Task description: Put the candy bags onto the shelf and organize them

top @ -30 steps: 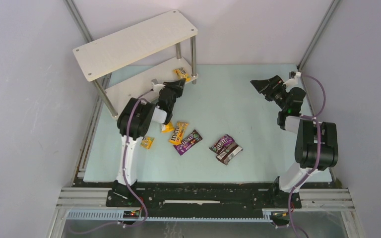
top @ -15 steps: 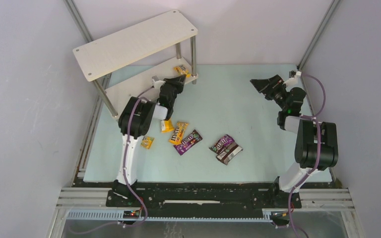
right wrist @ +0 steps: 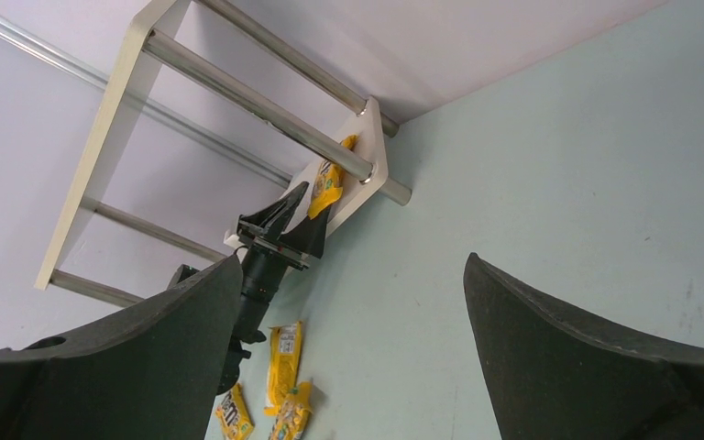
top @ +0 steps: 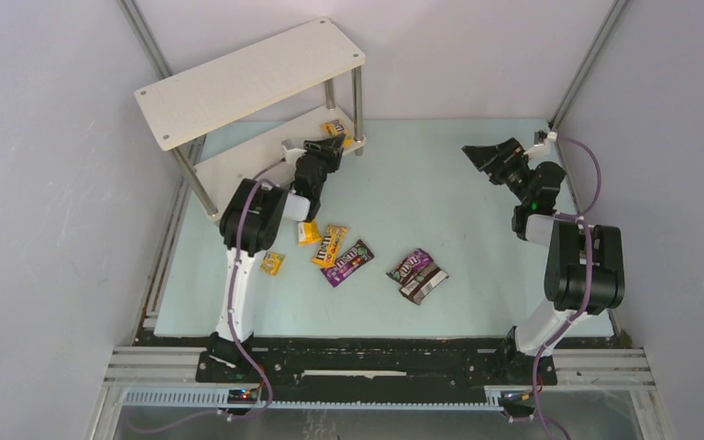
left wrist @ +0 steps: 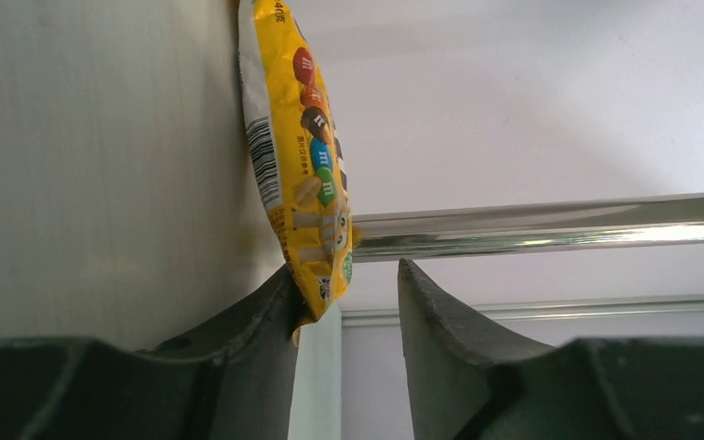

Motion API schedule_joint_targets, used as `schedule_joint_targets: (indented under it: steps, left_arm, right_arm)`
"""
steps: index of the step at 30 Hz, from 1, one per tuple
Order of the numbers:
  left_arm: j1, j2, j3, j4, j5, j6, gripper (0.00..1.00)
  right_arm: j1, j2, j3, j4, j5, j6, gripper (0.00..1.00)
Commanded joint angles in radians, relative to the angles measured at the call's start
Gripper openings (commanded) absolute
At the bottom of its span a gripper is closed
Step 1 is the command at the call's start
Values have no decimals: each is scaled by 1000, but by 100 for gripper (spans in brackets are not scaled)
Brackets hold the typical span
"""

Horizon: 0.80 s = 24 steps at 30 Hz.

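The right gripper gapes wide. At ten o'clock a yellow bag sits on the shelf, the left gripper just beside it. Three more bags lie at seven o'clock.

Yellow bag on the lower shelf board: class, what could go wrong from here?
One end of the yellow bag seems to touch a finger of the open left gripper; pulling back might drag it off the lower board. It lies near the board's corner, by the leg: little margin.
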<state>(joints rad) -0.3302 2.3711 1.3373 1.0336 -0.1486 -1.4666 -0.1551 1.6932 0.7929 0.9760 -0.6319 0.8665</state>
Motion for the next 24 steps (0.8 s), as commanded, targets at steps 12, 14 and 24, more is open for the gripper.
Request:
schedule_joint_targets:
  steps: [12, 14, 24]
  left_arm:
    - [8, -118, -100, -8, 66, 0, 72]
    - [7, -128, -109, -27, 75, -15, 75]
    - [6, -205, -73, -391, 76, -135, 73]
  right_arm:
    - [3, 16, 19, 79, -11, 24, 100]
    - [3, 17, 19, 81, -11, 26, 100]
    - [-3, 28, 19, 94, -15, 40, 100]
